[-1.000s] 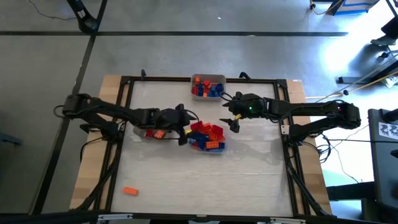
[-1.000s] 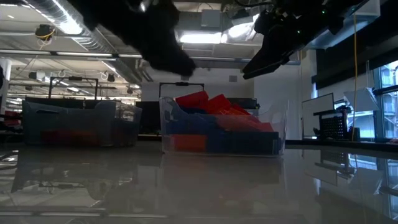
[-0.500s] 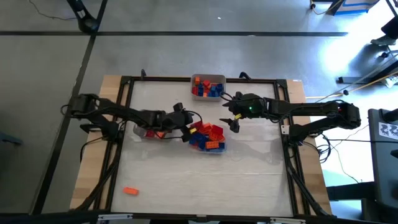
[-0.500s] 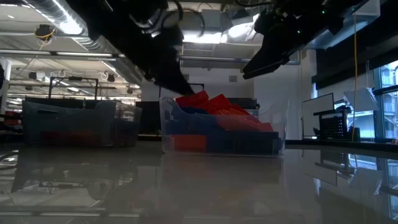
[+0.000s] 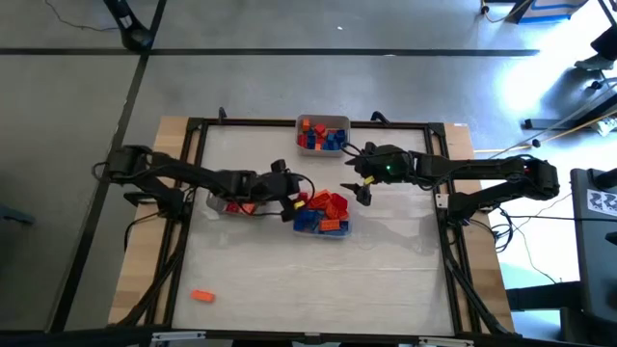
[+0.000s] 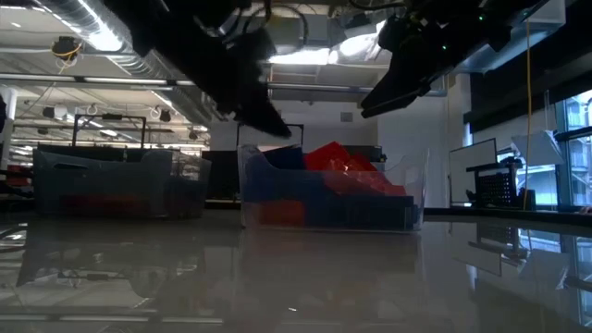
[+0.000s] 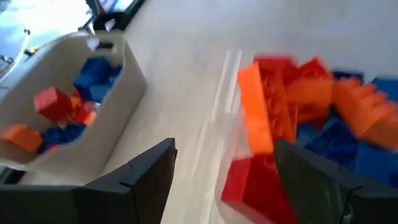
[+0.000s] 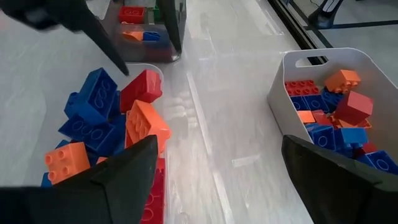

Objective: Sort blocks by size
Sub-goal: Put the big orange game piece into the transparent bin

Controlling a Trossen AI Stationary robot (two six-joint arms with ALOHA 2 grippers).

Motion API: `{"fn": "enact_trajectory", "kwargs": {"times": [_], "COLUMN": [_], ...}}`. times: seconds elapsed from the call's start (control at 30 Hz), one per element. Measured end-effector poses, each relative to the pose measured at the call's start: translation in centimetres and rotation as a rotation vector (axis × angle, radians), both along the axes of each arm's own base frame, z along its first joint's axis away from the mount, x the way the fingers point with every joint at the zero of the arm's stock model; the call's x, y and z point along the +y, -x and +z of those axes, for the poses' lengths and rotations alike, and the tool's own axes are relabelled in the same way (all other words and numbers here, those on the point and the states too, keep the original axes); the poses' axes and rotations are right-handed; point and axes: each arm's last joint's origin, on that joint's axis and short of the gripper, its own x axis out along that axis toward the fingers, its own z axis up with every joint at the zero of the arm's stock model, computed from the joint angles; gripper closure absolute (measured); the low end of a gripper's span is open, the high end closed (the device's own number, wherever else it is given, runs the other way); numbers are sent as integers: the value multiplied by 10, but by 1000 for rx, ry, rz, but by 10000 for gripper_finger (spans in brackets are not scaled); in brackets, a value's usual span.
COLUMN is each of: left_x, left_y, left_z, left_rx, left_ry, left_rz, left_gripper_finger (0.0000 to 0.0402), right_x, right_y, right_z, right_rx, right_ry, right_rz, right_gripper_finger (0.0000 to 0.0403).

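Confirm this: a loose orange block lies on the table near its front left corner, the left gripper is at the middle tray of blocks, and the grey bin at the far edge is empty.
One thing is wrong: the grey bin at the far edge is not empty. The high view shows red, blue and orange blocks in it. The loose orange block does lie near the table's front left corner, and the left gripper is at the middle tray.

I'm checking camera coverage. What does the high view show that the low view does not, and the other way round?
Only the high view shows a stray orange block near the table's front left corner, the white bin at the far edge, and both arms whole, the left gripper at the middle tray's left edge, the right gripper open beside it.

Only the low view shows the room behind and the middle tray's clear wall side-on.

Both share the middle tray's red and blue blocks.
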Motion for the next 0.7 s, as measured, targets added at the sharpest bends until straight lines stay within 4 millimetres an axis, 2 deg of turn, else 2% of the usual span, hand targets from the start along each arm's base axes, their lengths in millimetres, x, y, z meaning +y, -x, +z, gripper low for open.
{"fn": "enact_trajectory", "kwargs": {"times": [0.17, 0.27, 0.37, 0.53, 0.7], "left_x": [-13, -28, -46, -75, -105], "left_y": [10, 25, 45, 81, 109], "left_z": [38, 57, 68, 72, 63], "left_rx": [-54, -50, -12, 110, 258], "left_ry": [4, 7, 26, 102, 179], "left_rz": [-44, -97, -156, -224, -290], "left_gripper_finger": [144, 144, 144, 144, 144], "right_x": [0, 0, 0, 0, 0], "right_y": [0, 0, 0, 0, 0], "right_z": [0, 0, 0, 0, 0], "right_rx": [6, 5, 5, 2, 4], "right_ry": [-1, -1, -1, 0, 0], "right_rz": [0, 0, 0, 0, 0], "right_gripper_finger": [62, 62, 62, 62, 62]}}
